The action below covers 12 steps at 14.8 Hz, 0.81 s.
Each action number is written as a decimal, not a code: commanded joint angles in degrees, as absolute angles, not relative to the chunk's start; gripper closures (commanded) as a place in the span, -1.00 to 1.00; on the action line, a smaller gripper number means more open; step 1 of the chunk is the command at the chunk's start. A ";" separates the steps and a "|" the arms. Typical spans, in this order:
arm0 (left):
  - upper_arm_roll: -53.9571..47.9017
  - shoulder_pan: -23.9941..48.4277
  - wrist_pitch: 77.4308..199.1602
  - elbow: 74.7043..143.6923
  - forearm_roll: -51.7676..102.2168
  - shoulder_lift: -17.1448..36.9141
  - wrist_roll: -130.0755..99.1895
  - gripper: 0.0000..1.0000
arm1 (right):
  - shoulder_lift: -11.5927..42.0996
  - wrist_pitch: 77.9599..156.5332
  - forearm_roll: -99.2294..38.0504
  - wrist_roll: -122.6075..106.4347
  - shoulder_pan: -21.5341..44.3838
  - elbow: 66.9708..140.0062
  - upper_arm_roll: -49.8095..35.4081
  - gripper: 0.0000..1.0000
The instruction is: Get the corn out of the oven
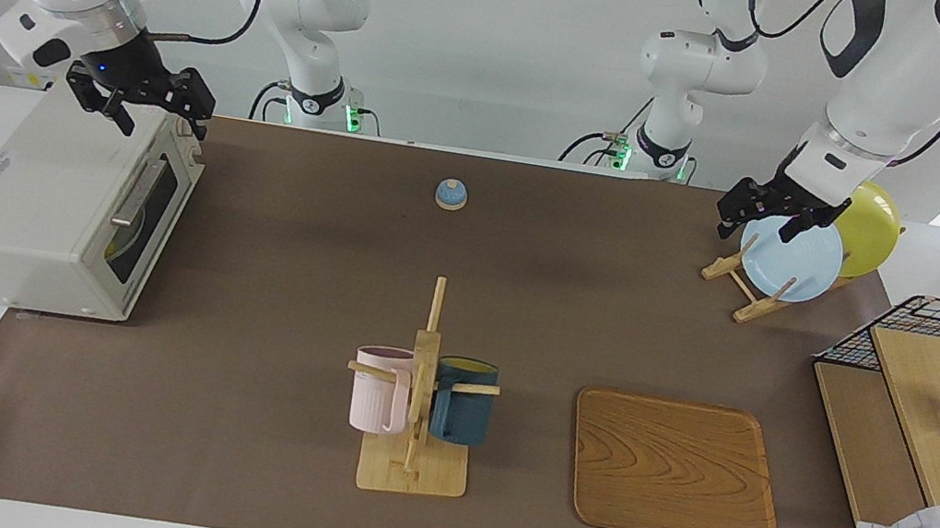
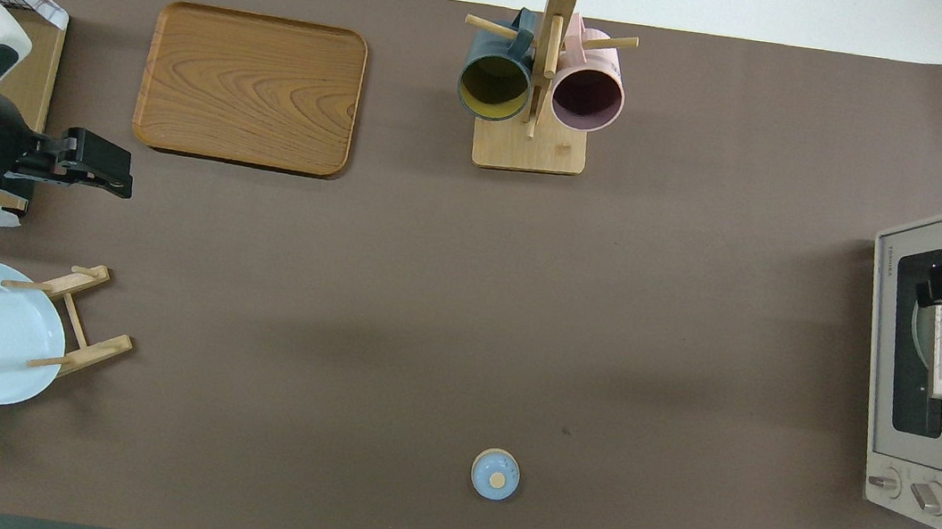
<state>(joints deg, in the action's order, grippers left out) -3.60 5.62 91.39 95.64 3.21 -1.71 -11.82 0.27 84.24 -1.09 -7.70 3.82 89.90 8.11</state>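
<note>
Hovering over one shut oven, right gripper jaws released; left gripper likewise.

Closed oven at the right arm's table end, right claw above its door.

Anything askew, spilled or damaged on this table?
Nothing stands out. The oven sits closed with the right pincer above it; plates, mugs and tray look orderly. The left pincer hangs near the plate rack.
</note>
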 commanded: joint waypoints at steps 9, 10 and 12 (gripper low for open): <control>-3.87 5.10 91.76 96.59 2.72 -2.64 -11.69 -1.00 | -0.70 83.41 -2.20 -7.12 2.90 90.97 8.08 -1.00; -3.87 5.10 91.76 96.59 2.72 -2.64 -11.69 -1.00 | -0.70 83.84 -2.28 -7.03 2.12 90.97 8.26 -1.00; -3.87 5.10 91.67 96.59 2.72 -2.64 -11.69 -1.00 | -0.70 84.37 -2.29 -7.03 2.02 91.23 8.17 -1.00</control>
<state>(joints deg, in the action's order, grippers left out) -3.60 5.62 91.39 95.64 3.21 -1.71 -11.82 0.27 83.80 -1.09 -7.67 2.84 89.99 8.27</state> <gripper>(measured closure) 0.000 0.000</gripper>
